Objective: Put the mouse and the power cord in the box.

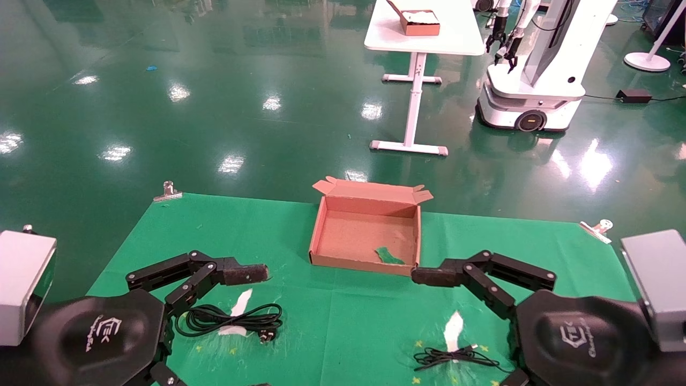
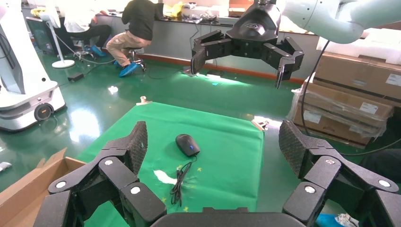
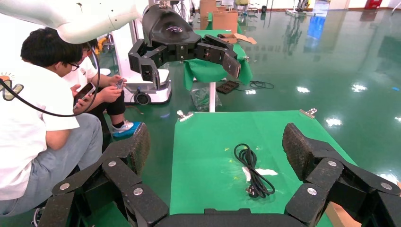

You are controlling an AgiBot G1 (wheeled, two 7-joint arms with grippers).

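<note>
The counter, draped in green cloth, carries everything. At its far middle sits the box, empty but for a green scrap, its long axis running left to right and its flaps along the far edge. The left claw hovers released over the counter's near left, fingers spread wide, high above the cord. The right claw hovers likewise released over the near right. The cord lies in flattened loops, long axis left to right, its plug at the end nearer the counter's middle. The mouse rests at the near right, hidden under the right claw in the head view; its thin cable is bunched just beside it towards the middle.
</note>
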